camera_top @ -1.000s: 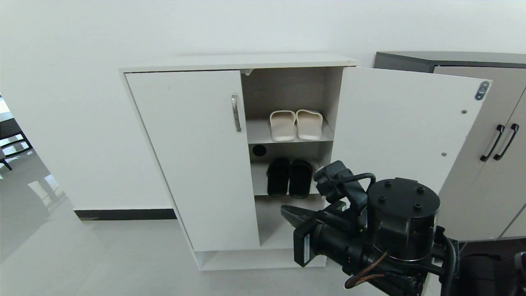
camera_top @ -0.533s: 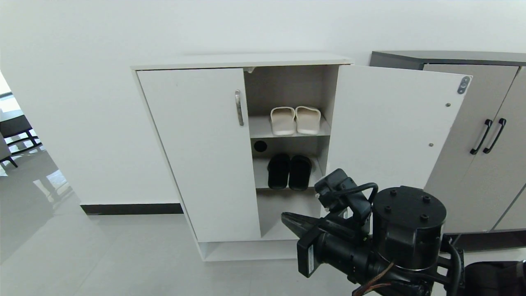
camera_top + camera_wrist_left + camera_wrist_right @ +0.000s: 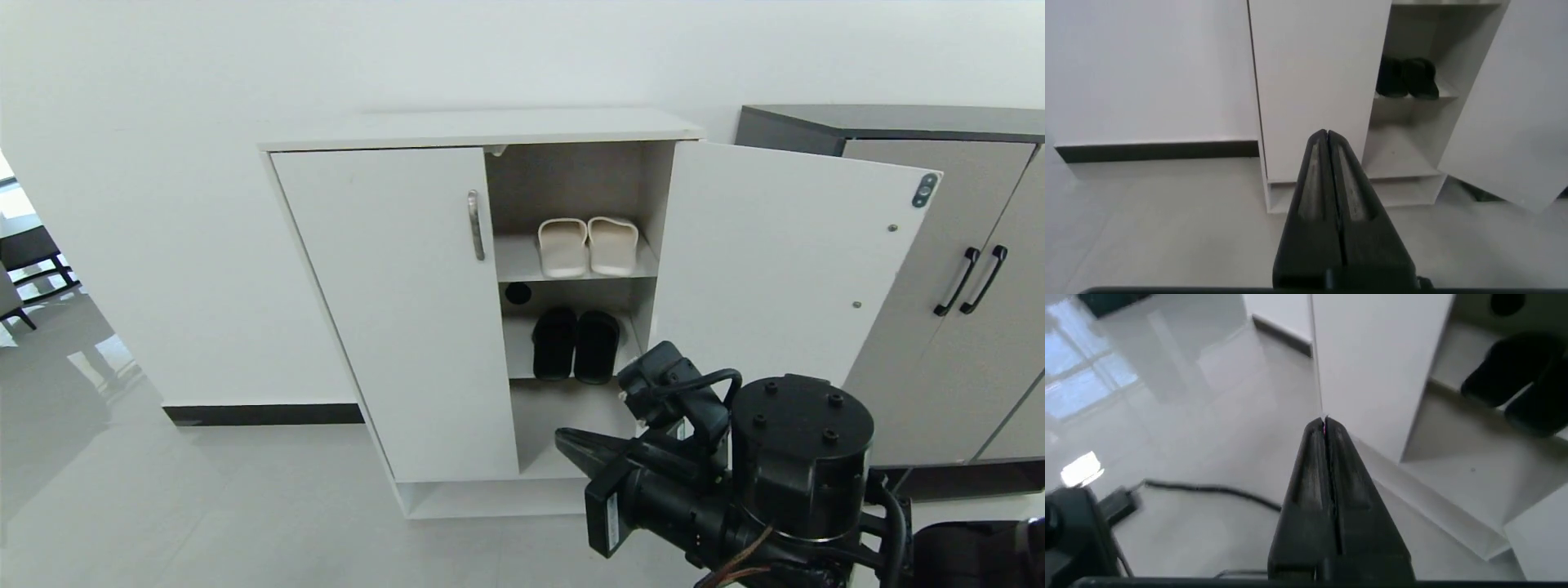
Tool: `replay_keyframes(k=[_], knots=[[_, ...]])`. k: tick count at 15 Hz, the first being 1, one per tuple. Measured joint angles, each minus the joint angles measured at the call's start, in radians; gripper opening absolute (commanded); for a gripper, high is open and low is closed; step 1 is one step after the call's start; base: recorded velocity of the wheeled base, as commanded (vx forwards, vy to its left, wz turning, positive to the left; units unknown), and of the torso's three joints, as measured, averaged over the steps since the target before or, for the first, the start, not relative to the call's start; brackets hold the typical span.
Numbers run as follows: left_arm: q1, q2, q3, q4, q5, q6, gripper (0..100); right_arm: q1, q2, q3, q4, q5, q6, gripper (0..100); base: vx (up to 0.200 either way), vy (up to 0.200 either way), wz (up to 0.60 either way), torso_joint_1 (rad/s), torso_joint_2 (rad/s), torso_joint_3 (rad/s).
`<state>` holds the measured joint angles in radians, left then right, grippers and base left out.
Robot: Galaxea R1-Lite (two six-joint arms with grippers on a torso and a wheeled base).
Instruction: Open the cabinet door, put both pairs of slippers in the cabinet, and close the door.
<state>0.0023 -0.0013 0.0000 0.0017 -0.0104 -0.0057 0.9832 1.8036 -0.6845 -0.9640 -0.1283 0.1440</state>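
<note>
The left gripper (image 3: 1327,140) has its two dark, wedge-shaped fingers pressed flat together, clamped on nothing and touching nothing, above the pale glossy floor (image 3: 1151,220) in front of the cabinet (image 3: 392,327). The right gripper (image 3: 1325,426) is the same: jaws together, empty, held low near the foot of the closed door (image 3: 400,310). The cabinet is made of smooth white flat panels. Its left door is shut and carries a slim metal bar handle (image 3: 474,225), while the open door (image 3: 784,261) on the right is swung wide, showing its plain inner face. Inside, the cream slippers (image 3: 588,245) — rounded, broad-strapped slides — sit side by side on the upper shelf, and the black slippers (image 3: 575,345) sit side by side on the shelf below. A round hole (image 3: 518,293) pierces the back panel between the two shelves. The open door's lower corner and part of the bottom compartment are hidden behind the right arm, and the black slippers' surface is too dark to read. A thin cable (image 3: 1208,490) lies on the floor.
</note>
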Motion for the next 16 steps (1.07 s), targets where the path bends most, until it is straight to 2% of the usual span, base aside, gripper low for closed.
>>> replay_keyframes(k=[16], knots=[[0.000, 0.000, 0.000, -0.002, 0.000, 0.000, 0, 0.003, 0.004, -0.001, -0.002, 0.001, 0.000, 0, 0.000, 0.000, 0.00, 0.192, -0.49, -0.283]])
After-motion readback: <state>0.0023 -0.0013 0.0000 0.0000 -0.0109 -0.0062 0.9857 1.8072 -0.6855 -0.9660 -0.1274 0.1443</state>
